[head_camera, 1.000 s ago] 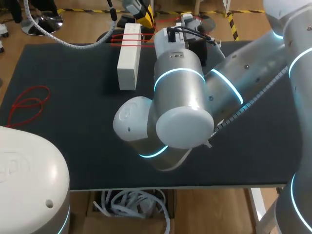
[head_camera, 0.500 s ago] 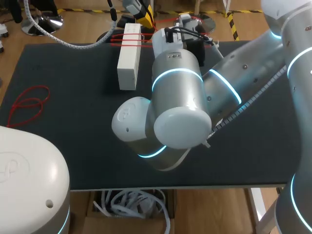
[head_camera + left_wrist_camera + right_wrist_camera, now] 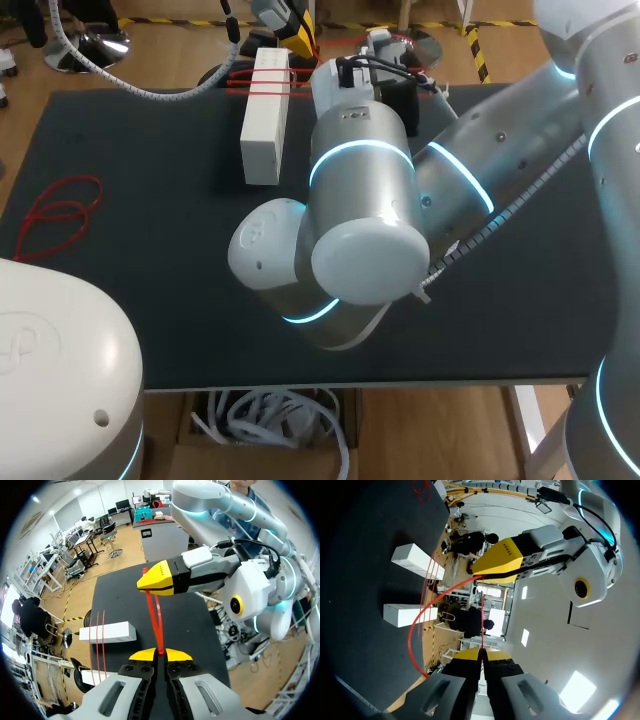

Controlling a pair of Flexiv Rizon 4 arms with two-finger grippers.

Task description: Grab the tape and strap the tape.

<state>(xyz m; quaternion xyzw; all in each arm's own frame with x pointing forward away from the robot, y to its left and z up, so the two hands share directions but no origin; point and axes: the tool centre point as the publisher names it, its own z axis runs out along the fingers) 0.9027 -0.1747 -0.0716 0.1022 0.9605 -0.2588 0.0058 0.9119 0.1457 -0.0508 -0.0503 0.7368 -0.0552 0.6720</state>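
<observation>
Left pincer (image 3: 160, 653) is clamped on one end of the red tape (image 3: 157, 615), its yellow tips pressed together with the strip between them; right pincer (image 3: 481, 652) is likewise closed on the tape, which rises straight from its tips in its own wrist view, while a second run bows out in a wide curve beside it; the tape hangs in the air between the two pincers, up near the far edge of the bench (image 3: 150, 200), and the pincers face one another, near but apart. Over the last second the only shift is in the right arm (image 3: 365, 200); its big elbow joint has crept slightly leftward in the head view; the white box (image 3: 265, 115) with red bands across it has not stirred, nor has the red loop (image 3: 60, 210) lying near the bench's left edge. So small a move reads as fine adjustment, probably lining up or tensioning the strip; the grab looks done on both sides, and the strapping itself seems the step in hand; a firm hold matters, since a taut strip could slip from either grip.
</observation>
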